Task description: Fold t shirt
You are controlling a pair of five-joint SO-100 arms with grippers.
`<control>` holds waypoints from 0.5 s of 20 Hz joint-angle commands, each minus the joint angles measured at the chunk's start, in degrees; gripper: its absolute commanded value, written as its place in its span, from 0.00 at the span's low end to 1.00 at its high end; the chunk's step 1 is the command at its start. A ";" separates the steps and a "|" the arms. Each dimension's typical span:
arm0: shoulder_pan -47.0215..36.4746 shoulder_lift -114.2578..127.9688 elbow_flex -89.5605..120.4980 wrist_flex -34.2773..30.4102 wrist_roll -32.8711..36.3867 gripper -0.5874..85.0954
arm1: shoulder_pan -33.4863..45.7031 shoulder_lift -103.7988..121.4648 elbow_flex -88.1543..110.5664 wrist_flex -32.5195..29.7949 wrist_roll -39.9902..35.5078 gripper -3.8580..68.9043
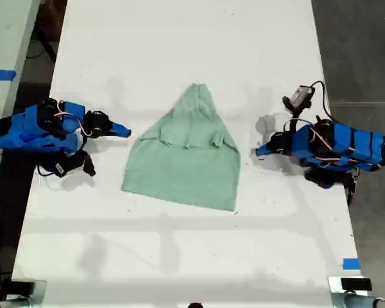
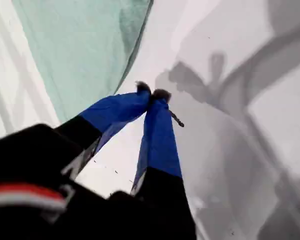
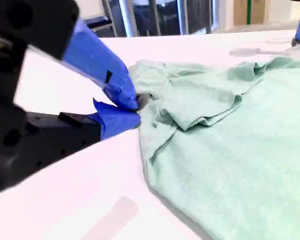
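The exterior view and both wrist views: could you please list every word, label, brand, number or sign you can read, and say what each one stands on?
None: no readable text appears in any view.
The pale mint-green cotton t shirt is plain and unprinted.
The white table carries no writing.
The blue tape strips at the table's edges are blank.
The blue arms bear no legible label; a red-and-white patch in the first wrist view is too blurred to read.

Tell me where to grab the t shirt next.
Probably the t shirt by a corner of its wide hem, coming from that corner's side of the exterior view: the cloth lies flat and tapers to a peak, so those corners jut outward.
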 commanded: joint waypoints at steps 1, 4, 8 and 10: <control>-0.62 0.35 0.62 0.88 -2.99 0.00 | -3.87 0.79 3.34 1.49 13.89 0.07; -0.53 0.35 0.62 0.88 -2.99 0.00 | -4.48 0.79 3.34 0.70 16.79 0.07; -0.53 0.35 0.62 0.79 -2.99 0.00 | -4.04 0.35 0.88 1.58 16.61 0.07; -0.70 0.35 0.62 0.70 -2.99 0.00 | -3.60 -3.69 -7.56 2.99 16.17 0.08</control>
